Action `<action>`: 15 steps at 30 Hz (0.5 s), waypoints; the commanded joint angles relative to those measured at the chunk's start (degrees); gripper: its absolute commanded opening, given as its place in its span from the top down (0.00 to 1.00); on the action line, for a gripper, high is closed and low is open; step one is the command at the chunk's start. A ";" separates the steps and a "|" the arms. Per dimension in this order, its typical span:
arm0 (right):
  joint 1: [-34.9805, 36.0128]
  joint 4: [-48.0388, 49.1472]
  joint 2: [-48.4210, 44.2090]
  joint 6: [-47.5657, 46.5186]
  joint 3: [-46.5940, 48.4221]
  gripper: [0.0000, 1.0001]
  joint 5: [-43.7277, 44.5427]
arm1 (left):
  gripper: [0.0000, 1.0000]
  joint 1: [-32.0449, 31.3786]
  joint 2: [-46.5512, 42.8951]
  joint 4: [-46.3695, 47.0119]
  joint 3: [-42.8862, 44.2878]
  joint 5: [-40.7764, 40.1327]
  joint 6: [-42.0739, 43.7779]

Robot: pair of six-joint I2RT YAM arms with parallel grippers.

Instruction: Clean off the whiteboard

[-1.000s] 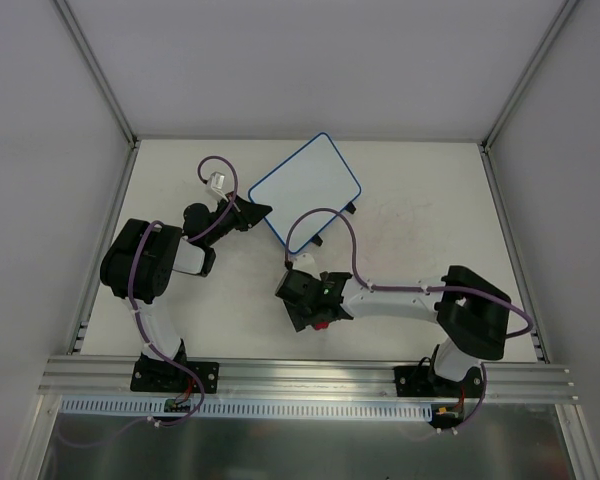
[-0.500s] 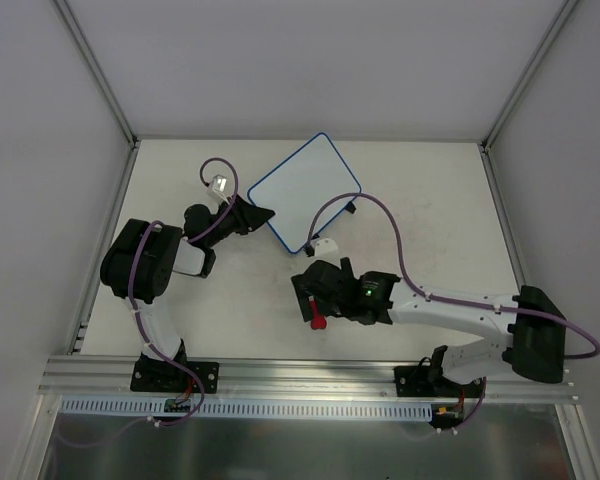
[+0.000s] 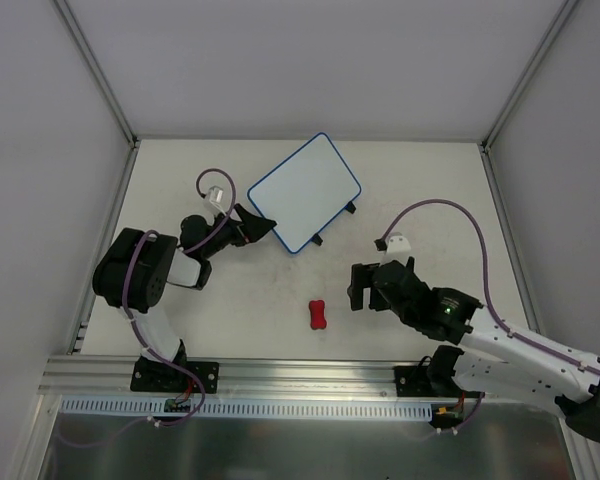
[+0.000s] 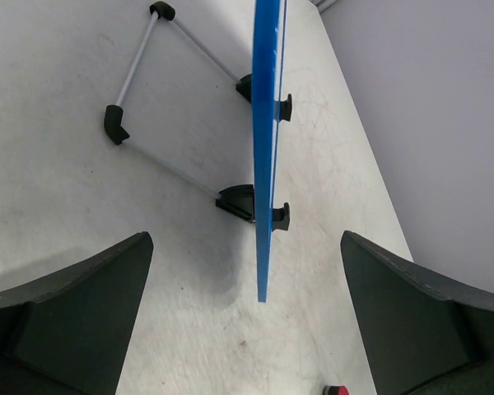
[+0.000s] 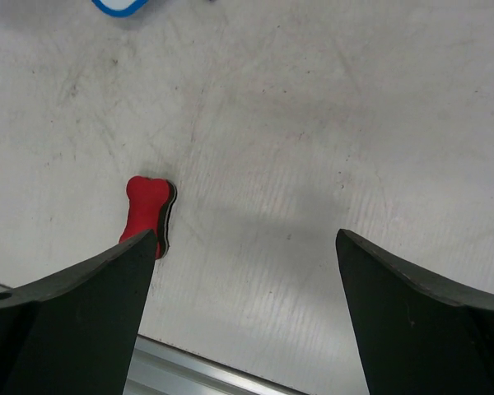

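Hardly shifted over the last second, the whiteboard stands angled at the far middle of the table, propped on its feet and wire stand; its face looks clean from above. Meanwhile the right gripper has pulled back to the right, leaving the red eraser lying flat on the table near the front. Its fingers are apart and hold nothing. The left gripper sits at the board's near-left corner, fingers spread wide on either side of the blue edge without touching it. The likely risk is here: a sideways nudge or an off-centre squeeze could tip the board off its stand or skid it away.
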 commanded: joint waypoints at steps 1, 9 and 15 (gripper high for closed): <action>-2.63 0.17 -4.44 -2.73 -1.13 0.05 1.23 | 0.01 0.50 -4.65 22.03 -2.30 -1.43 2.28; -6.15 0.70 -6.56 -8.89 -0.34 0.02 3.94 | 0.01 1.11 -20.09 18.71 -16.07 -5.99 1.40; -12.56 4.82 -6.22 -14.77 1.95 0.01 -2.70 | 0.01 1.12 -43.60 -13.33 -17.34 -11.77 7.27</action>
